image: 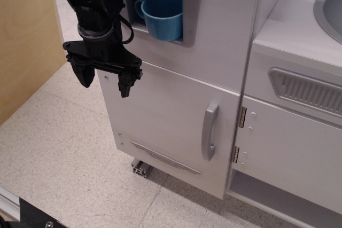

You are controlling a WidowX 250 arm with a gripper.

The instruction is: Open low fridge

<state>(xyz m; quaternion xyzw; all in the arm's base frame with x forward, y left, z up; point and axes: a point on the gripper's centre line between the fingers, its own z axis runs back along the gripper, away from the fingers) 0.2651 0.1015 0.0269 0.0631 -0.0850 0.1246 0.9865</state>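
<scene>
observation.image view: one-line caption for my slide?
Open gripper hangs left of the shut low fridge door, away from its handle.

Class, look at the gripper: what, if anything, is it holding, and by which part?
Nothing is held. The gripper hangs open with bare fingers, apart from the low fridge door and well left of its handle.

Low fridge [171, 126]: large flat white door panel, shut, flush with the cabinet front. Occupies the lower centre of the view, tilted slightly clockwise by the camera angle. Carries a vertical grey bar handle [209, 131] near the 3 o'clock edge, just beside two hinges [239, 134]. Bears a thin horizontal grey trim strip [165, 158] toward 6 o'clock, above the bottom edge.
</scene>
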